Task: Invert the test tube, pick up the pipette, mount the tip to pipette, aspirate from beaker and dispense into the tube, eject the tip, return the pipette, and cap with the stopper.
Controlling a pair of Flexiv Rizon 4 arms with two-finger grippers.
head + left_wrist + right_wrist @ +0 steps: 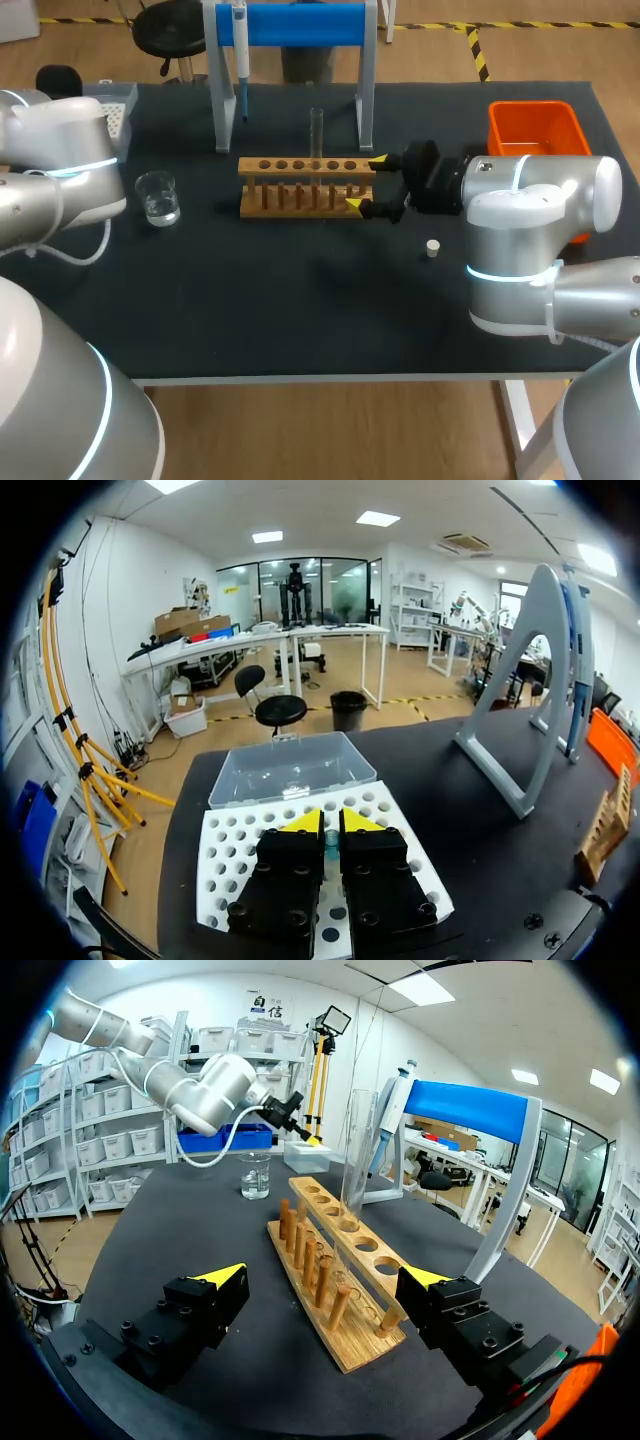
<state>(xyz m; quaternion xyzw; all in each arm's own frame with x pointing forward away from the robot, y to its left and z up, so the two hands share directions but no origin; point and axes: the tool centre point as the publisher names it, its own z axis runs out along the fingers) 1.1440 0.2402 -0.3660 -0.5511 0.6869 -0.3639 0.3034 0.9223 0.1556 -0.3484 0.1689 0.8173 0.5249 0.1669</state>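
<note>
Seen from overhead, a dark matte table [300, 300] carries a light wooden test-tube rack [300, 165] with a clear glass test tube [316, 130] standing upright in it. A white-and-blue pipette [241, 60] hangs on the grey stand with the blue crossbar [300, 24] behind. A small glass beaker [158, 197] sits left of the rack, a pale stopper [432, 248] lies right of it, and an orange plastic bin [533, 128] sits at the far right. The right gripper [365, 183] is at the rack's right end. From the left wrist, the left gripper [330, 822] hovers over a white perforated tip tray [230, 860], jaws pressed almost together. From the right wrist, the jaws are spread wide, the rack's near end between them untouched, with the tube rising ahead.
</note>
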